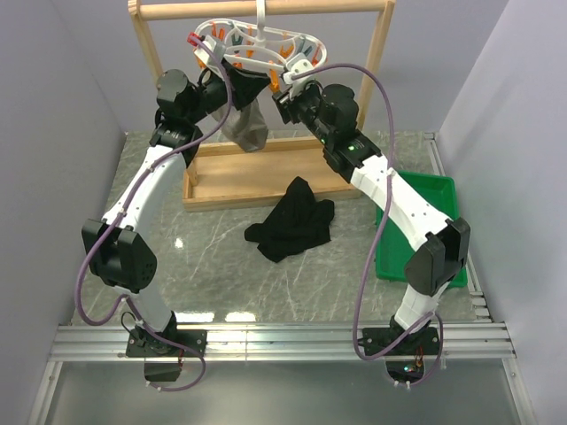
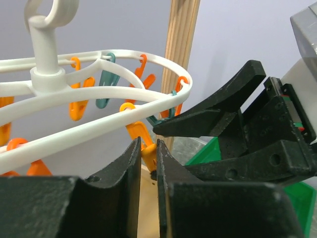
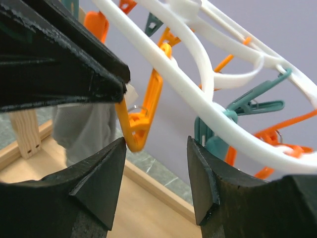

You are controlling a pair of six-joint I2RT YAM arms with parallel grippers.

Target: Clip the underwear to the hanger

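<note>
So both arms were up at the hanger (image 1: 232, 35), which hung from the top bar of the wooden rack (image 1: 383, 44). The left hand (image 2: 147, 144) was at one end of the white frame, pinched closed on an orange peg (image 2: 137, 131). In the left wrist view its two fingers (image 2: 124, 163) had only a narrow slot between them, and the peg sat right in it.

The right hand (image 3: 156, 144) was right beside the left one, open with its jaws well apart. The lower tip of that same orange peg hung just above the gap, closer to one finger than the other, and I couldn't see it touching either. A teal peg (image 3: 257, 101) was clipped on the frame above the other finger. The two hands were really close, with the left one's fingertips poking in just above the right one's.

The underwear (image 1: 292, 221) wasn't in either hand. It lay in a crumpled black heap on the surface (image 1: 221, 257), well below both hands and roughly between the two arms. A grey-beige garment (image 1: 248, 124) hung just under the left hand. A green tray (image 1: 434, 195) sat on the surface below the right hand, beside that arm.
</note>
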